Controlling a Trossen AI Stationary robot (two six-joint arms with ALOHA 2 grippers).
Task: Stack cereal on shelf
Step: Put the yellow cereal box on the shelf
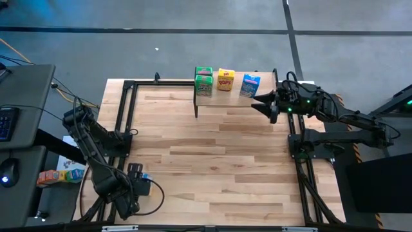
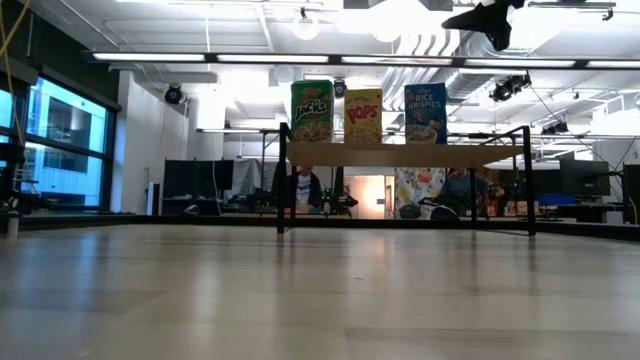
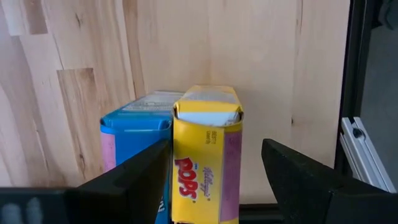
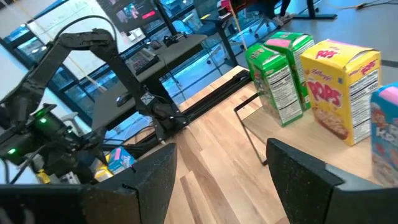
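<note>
On the shelf (image 2: 400,155) at the table's far middle stand a green (image 2: 312,110), a yellow (image 2: 363,115) and a blue cereal box (image 2: 425,112). A second green box (image 1: 203,71) stands behind the first. At the near left my left gripper (image 3: 216,149) points down, open. Its fingers stand on either side of another upright yellow box (image 3: 208,155), and a blue box (image 3: 134,124) stands right beside that one on the wood. My right gripper (image 4: 221,149) hangs open and level off the shelf's right end (image 1: 262,103), holding nothing.
Black frame rails (image 1: 125,109) run along the table's left, far and right sides. A few more colourful boxes (image 1: 61,174) lie on a lower surface left of the table. The shelf's thin black legs (image 2: 283,185) stand on the wood. The middle of the tabletop (image 1: 212,161) is bare planks.
</note>
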